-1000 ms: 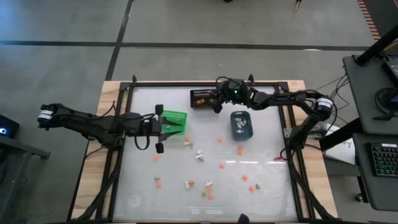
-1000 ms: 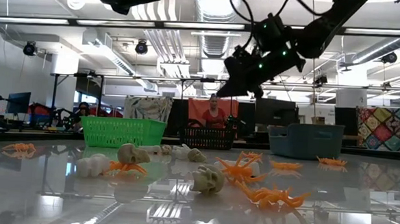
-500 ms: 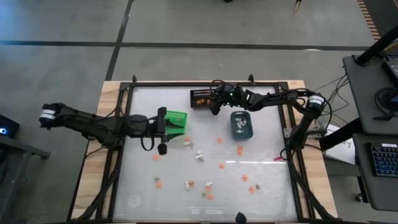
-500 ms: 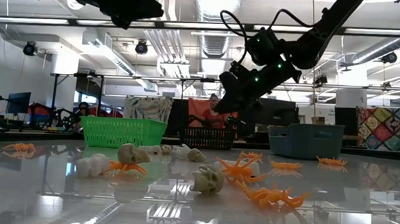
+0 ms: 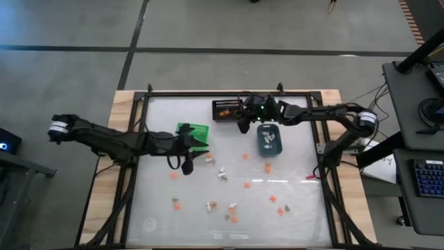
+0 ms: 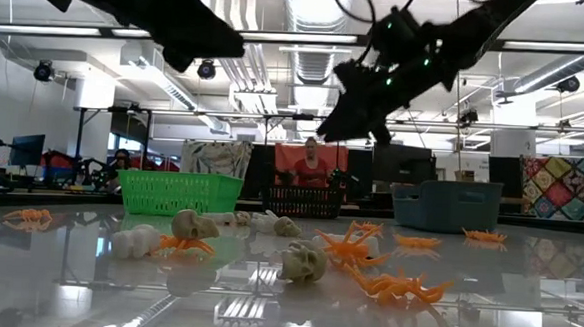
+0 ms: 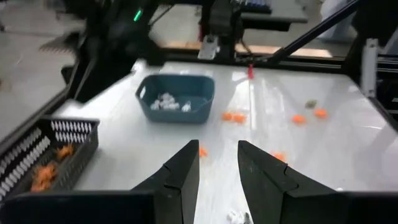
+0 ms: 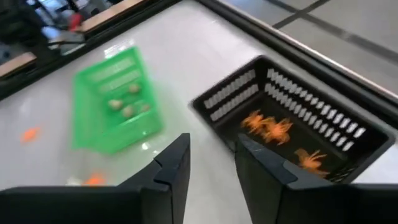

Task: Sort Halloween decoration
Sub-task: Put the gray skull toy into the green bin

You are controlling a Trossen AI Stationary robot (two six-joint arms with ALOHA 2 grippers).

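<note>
Several trinkets [image 5: 246, 185] below right hand [image 5: 242, 126]

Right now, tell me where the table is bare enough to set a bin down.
Bare: the left strip below the green bin and the right edge beside the blue-grey bin. Crowded: the middle, where trinkets scatter, and the far edge by the black mesh bin.

A glossy, reflective table [image 5: 298, 215] with a wooden edge holds 3 plastic-looking bins [image 5: 270, 139].

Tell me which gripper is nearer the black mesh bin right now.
Right. The right gripper hangs at the black mesh bin's edge; the left gripper is farther off, beside the green bin.
</note>
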